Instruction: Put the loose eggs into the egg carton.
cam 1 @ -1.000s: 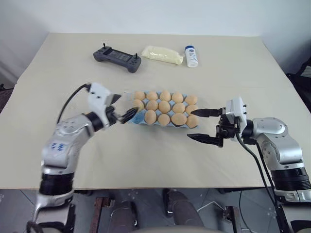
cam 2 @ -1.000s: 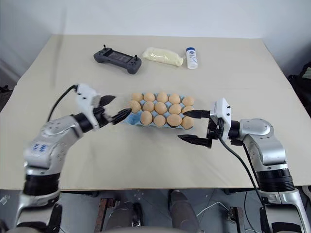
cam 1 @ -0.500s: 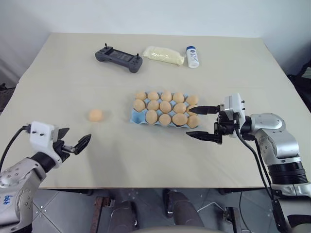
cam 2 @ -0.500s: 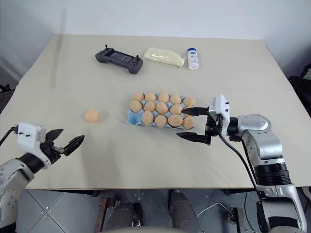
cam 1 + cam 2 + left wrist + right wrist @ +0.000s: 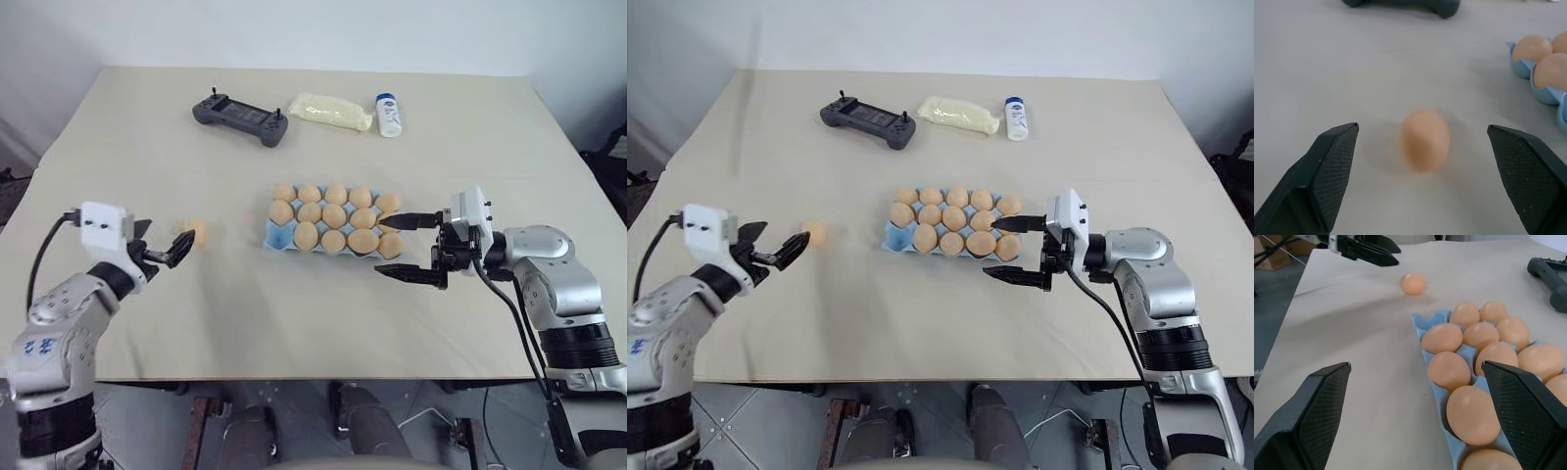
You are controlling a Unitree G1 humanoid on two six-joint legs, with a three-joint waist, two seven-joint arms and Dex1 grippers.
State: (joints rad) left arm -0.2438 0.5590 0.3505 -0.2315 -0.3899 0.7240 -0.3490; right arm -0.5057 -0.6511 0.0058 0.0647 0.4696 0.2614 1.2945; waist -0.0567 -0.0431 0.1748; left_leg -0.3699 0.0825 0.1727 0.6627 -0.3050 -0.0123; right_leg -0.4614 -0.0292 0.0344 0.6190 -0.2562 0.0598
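Loose egg [image 5: 1424, 140] ahead of open fingers (left)

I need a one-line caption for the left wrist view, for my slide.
Open left gripper faces one loose egg on the table, beside the egg carton.

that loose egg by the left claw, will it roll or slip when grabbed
Probably. The egg is a smooth oval lying bare on the flat table, so a nudge could roll it. Its curved shell may slip between the left claw's open fingers unless centred. It likely cracks if squeezed hard.
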